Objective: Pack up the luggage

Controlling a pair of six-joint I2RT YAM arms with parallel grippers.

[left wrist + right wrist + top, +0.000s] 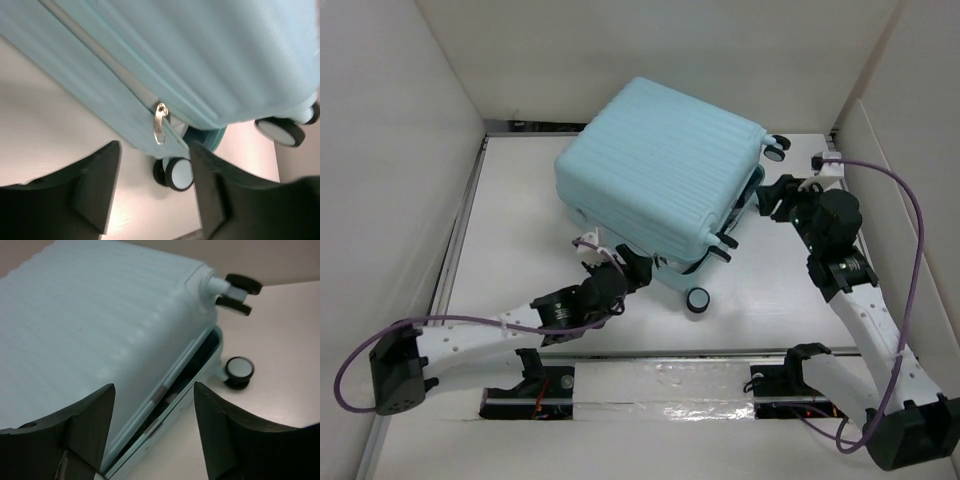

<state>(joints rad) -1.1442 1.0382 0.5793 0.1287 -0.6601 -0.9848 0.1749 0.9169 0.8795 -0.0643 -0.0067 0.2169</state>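
Observation:
The pale aqua luggage (pixel 660 170) lies flat mid-table, lid down but slightly ajar along its right side, a dark gap (pixel 192 372) showing between the halves. My left gripper (pixel 638 262) is open and empty at the near-left corner, just below the shell (pixel 200 55); a silver zipper pull (pixel 159 122) hangs in front of it, above a wheel (pixel 177 173). My right gripper (pixel 767 196) is open and empty beside the right edge, higher than the gap. A top wheel pair (pixel 239 292) sticks out.
White walls enclose the table (pixel 500 250) on the left, back and right. A spinner wheel (pixel 698 301) sticks out at the near corner of the case. Purple cables loop off both arms.

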